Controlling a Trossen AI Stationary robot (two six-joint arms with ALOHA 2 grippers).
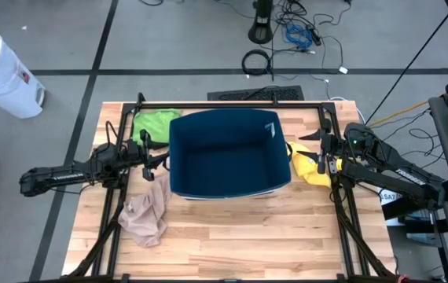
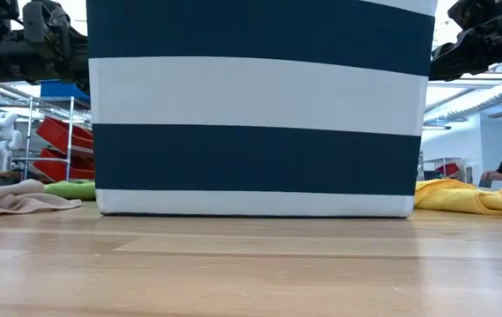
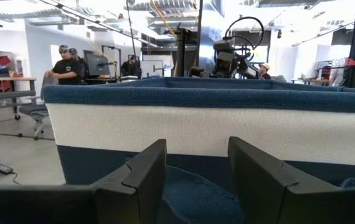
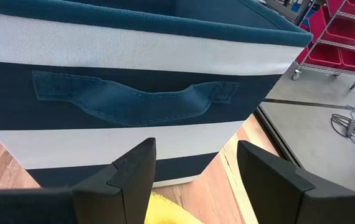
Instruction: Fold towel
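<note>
Nothing folded yet — my left gripper (image 1: 152, 154) and right gripper (image 1: 324, 153) hang spread and empty beside the bin (image 1: 228, 153). The beige towel (image 1: 149, 211) lies crumpled near my left — reach down, pinch a corner.

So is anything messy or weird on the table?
Yes. Three towels lie crumpled, none folded: a beige one left of the striped bin, a green one behind it, a yellow one squashed against the bin's right side. Both pincers hang open, holding nothing.

Wooden table (image 1: 232, 236) with striped bin (image 1: 228, 153) (beige (image 1: 149, 212), green (image 1: 156, 123), yellow towels (image 1: 306, 167) around)
</note>
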